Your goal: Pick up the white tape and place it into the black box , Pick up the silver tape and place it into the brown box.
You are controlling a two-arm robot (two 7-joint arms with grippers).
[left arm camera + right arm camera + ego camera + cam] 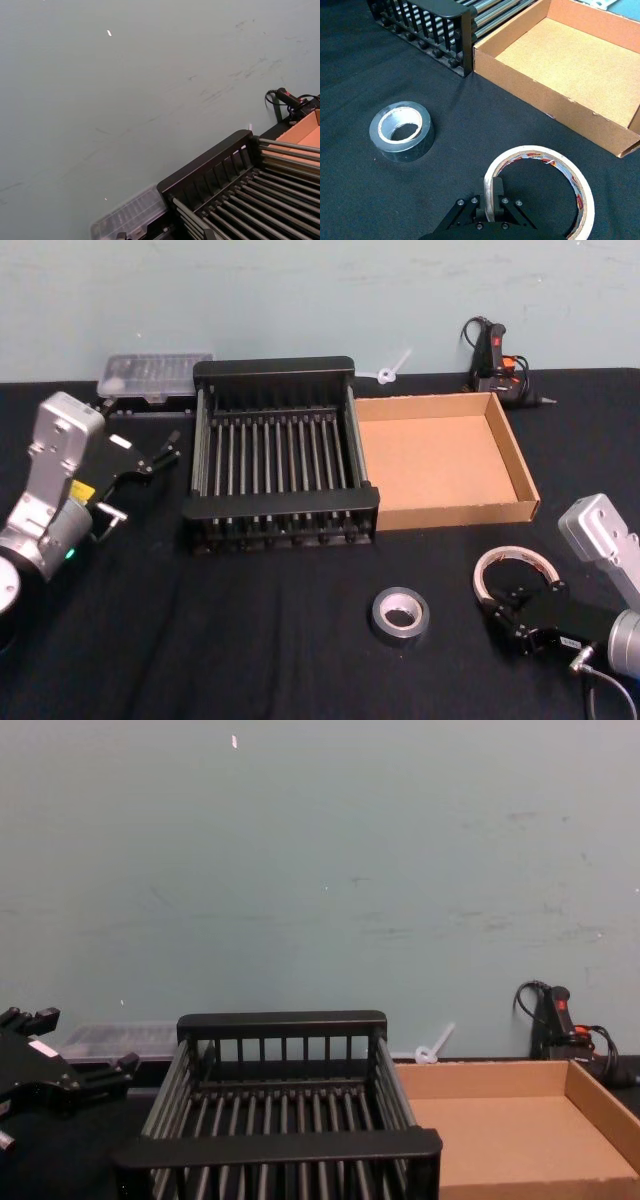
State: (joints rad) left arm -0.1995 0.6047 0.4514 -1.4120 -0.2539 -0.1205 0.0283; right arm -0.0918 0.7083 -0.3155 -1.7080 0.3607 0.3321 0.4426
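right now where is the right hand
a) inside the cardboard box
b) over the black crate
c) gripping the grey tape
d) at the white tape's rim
d: the right hand has its fingers across the rim of the white tape, which lies on the table; the grey tape lies apart, untouched.

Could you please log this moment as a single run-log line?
right gripper: astride white tape wall, on table | left gripper: open, raised beside black box | silver tape: on table | brown box: empty

Head view high, chest view low, both facing the black box [277, 455].
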